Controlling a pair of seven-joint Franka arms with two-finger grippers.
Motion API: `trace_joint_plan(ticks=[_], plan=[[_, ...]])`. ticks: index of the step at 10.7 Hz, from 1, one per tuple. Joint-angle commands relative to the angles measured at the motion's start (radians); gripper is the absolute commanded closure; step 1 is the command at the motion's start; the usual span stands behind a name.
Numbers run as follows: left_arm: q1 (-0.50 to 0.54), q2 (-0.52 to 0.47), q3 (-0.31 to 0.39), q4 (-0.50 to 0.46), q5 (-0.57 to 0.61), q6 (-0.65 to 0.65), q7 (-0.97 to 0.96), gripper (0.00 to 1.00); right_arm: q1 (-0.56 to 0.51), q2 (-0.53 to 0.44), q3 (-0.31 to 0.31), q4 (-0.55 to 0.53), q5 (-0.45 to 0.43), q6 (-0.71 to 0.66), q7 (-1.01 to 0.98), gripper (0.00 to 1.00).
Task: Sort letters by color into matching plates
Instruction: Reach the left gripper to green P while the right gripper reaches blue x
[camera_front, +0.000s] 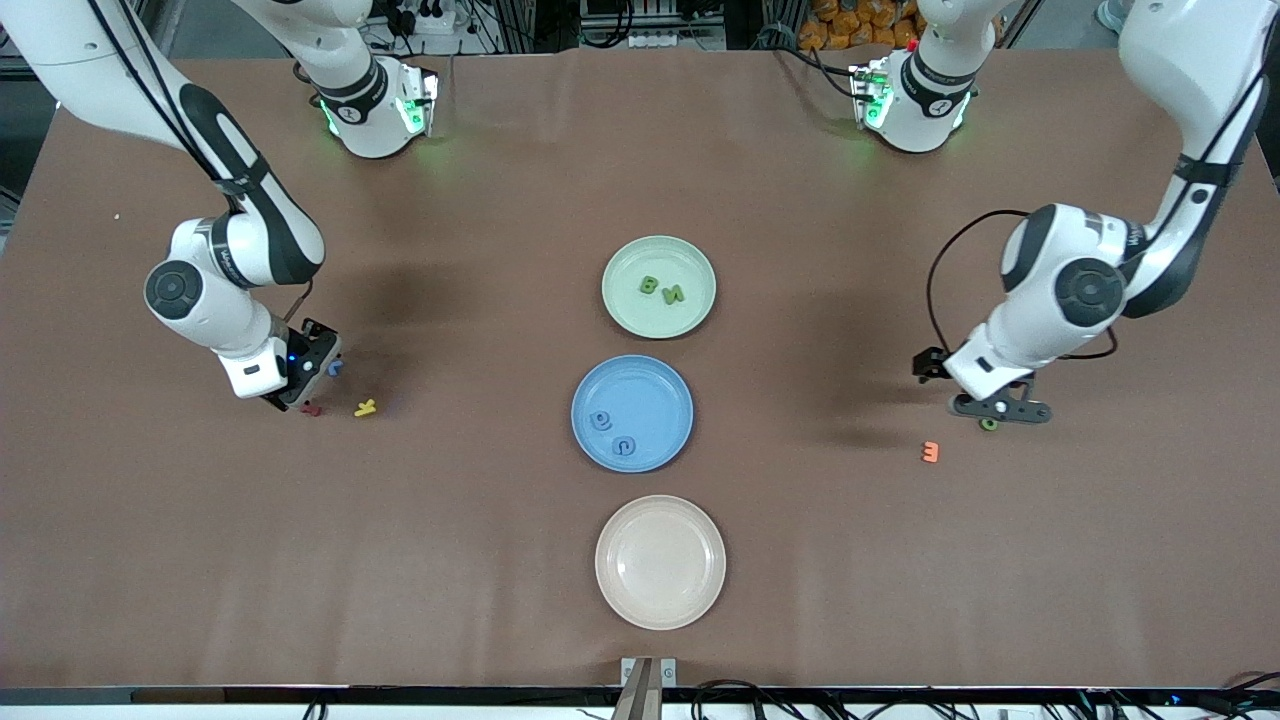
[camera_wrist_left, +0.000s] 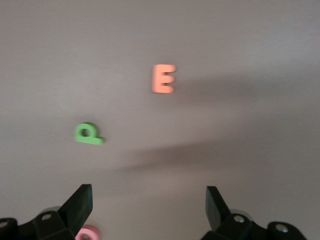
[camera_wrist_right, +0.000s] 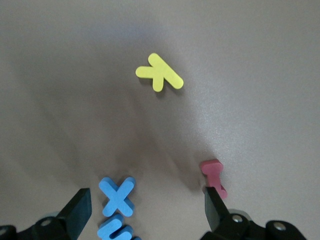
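Observation:
The pale green plate (camera_front: 690, 262) holds two green letters (camera_front: 650, 285) (camera_front: 673, 294). The blue plate (camera_front: 655, 390), nearer the front camera, holds two blue letters (camera_front: 600, 420) (camera_front: 624, 446). My right gripper (camera_front: 305, 375) is open and low over the table at the right arm's end. Below it lie a blue X (camera_wrist_right: 117, 196) and a second blue letter (camera_wrist_right: 116, 229), one of which shows in the front view (camera_front: 334, 368). My left gripper (camera_front: 1000, 410) is open and raised at the left arm's end, beside a green P (camera_wrist_left: 88, 133), which also shows in the front view (camera_front: 989, 424).
A beige plate (camera_front: 660, 560) lies nearest the front camera. A yellow letter (camera_front: 365, 407) and a red letter (camera_front: 311, 409) lie by the right gripper. An orange E (camera_front: 930, 452) and a pink letter (camera_wrist_left: 88, 233) lie by the left gripper.

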Motion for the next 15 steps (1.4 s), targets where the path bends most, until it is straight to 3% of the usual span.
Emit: trace_joint_plan(ticks=[1,3,7,12,14,15], plan=[[0.09,0.0,-0.016,-0.034,0.014,0.056,0.122,0.0,-0.031,0.005,0.023,-0.016,-0.019,0.037,-0.009,0.0],[0.101,0.045,-0.009,-0.032,0.052,0.107,0.147,0.06,-0.031,0.005,0.023,-0.035,-0.019,0.055,-0.009,0.0],[0.153,0.183,0.002,0.006,0.27,0.187,0.139,0.14,-0.03,-0.014,0.023,-0.066,-0.019,0.062,-0.009,0.0],[0.15,0.209,0.022,0.031,0.29,0.187,0.144,0.28,-0.031,-0.034,0.024,-0.104,-0.019,0.071,-0.011,0.0],[0.15,0.227,0.024,0.046,0.29,0.187,0.144,0.28,-0.031,-0.038,0.027,-0.105,-0.019,0.071,-0.011,0.17],[0.15,0.232,0.027,0.054,0.29,0.187,0.144,0.28,-0.031,-0.038,0.029,-0.105,-0.021,0.072,-0.011,0.35]])
